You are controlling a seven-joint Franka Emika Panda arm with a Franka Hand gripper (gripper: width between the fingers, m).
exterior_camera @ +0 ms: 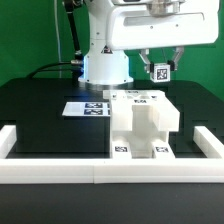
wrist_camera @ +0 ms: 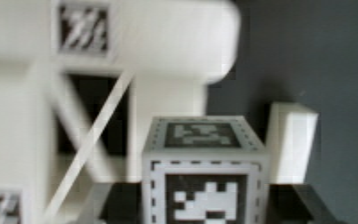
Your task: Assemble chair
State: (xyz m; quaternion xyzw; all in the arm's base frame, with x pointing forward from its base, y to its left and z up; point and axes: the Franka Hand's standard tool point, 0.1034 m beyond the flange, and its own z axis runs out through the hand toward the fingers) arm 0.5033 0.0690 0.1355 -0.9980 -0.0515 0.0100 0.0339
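Observation:
The partly built chair (exterior_camera: 141, 122) is a white blocky stack with marker tags, standing mid-table near the front rail. My gripper (exterior_camera: 160, 66) hangs above it, toward the exterior view's right. It is shut on a small white tagged chair block (exterior_camera: 160, 72), held well clear of the table. In the wrist view the block (wrist_camera: 202, 165) fills the space between my jaws, tag faces showing, and the gripper (wrist_camera: 202, 205) is at the frame edge. The chair (wrist_camera: 105, 80) looms close beside the block, with a tag on its upper part.
The marker board (exterior_camera: 86, 107) lies flat behind the chair on the exterior view's left. The long low white border rail (exterior_camera: 60, 168) runs along the front and both sides. The arm's base (exterior_camera: 104, 66) stands at the back. The rail's right side (wrist_camera: 295, 140) shows beyond the held block.

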